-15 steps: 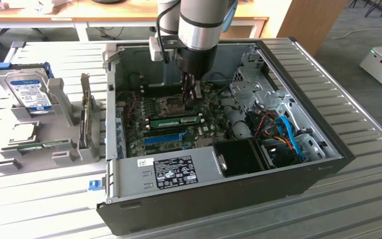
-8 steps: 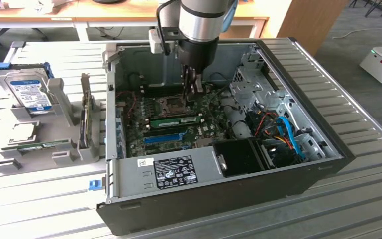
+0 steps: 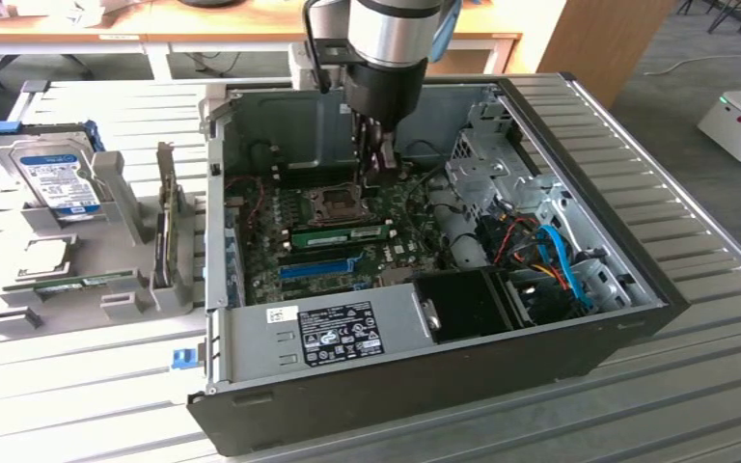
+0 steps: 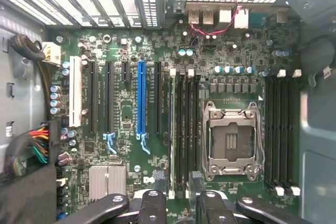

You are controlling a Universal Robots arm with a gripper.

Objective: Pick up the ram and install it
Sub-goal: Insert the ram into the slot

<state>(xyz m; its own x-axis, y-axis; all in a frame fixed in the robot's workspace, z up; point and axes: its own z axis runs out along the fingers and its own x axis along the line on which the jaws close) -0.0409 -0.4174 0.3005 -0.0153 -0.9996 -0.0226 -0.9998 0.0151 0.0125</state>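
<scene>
Ram (image 3: 339, 233) stands edge-up on motherboard (image 4: 126, 119), gripper (image 4: 177, 184) spread above.

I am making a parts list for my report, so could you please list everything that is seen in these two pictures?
table: one, grey slatted metal, under everything
computer case: one, black and grey, open, on the table
motherboard: one, green, inside the case
ram: two, green, one in a motherboard slot beside the processor socket, one in the holder
processor socket: one, silver, on the motherboard
long slot: one, blue, among black slots
holder: one, grey, at the exterior view's left
hard drive: one, silver with blue label, upright in the holder
arm: one, silver and black, above the motherboard
fingers: black, open, holding nothing, over the ram slots
</scene>
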